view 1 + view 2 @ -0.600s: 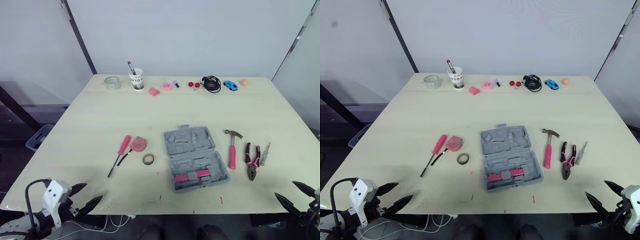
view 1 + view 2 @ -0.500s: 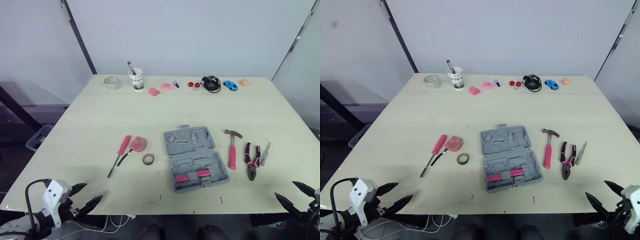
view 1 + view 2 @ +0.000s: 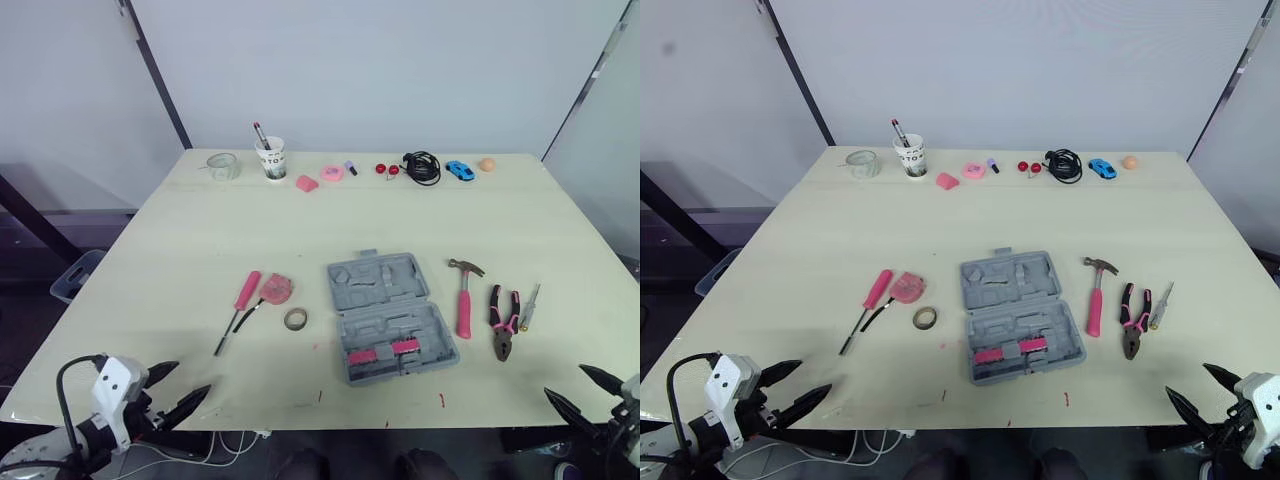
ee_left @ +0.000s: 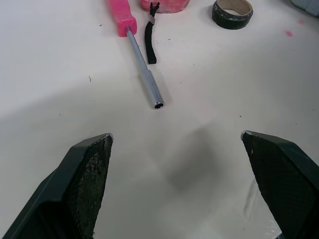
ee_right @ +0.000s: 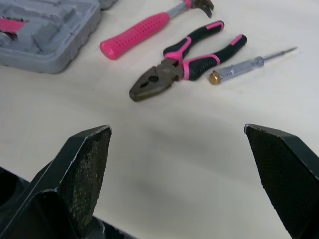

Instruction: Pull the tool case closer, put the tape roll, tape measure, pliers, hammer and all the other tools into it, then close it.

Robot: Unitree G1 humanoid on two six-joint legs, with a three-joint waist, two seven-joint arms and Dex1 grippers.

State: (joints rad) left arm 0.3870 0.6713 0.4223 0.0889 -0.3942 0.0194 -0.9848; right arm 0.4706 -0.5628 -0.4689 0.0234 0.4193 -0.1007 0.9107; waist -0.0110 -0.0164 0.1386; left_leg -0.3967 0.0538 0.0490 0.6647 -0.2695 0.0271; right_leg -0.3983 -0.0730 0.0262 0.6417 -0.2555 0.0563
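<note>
Hovering off the near edge of the surface (image 3: 200, 230), left pincer (image 3: 190, 377) and right pincer (image 3: 563, 381) both gape, released. Farther in lies the open tool case (image 3: 390, 315), between tape roll (image 3: 296, 318) and hammer (image 3: 463, 300). It looks like rigid, light plastic, likely best dragged by its near rim.

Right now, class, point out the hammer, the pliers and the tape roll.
hammer (image 3: 464, 308): left eye view, pink handle.
pliers (image 5: 163, 77): right wrist view, metal head near pivot.
tape roll (image 4: 230, 22): left wrist view, dark outer wall.

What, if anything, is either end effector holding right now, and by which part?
Nothing is held: the left end effector and the right end effector both stand open and empty above the table.
</note>
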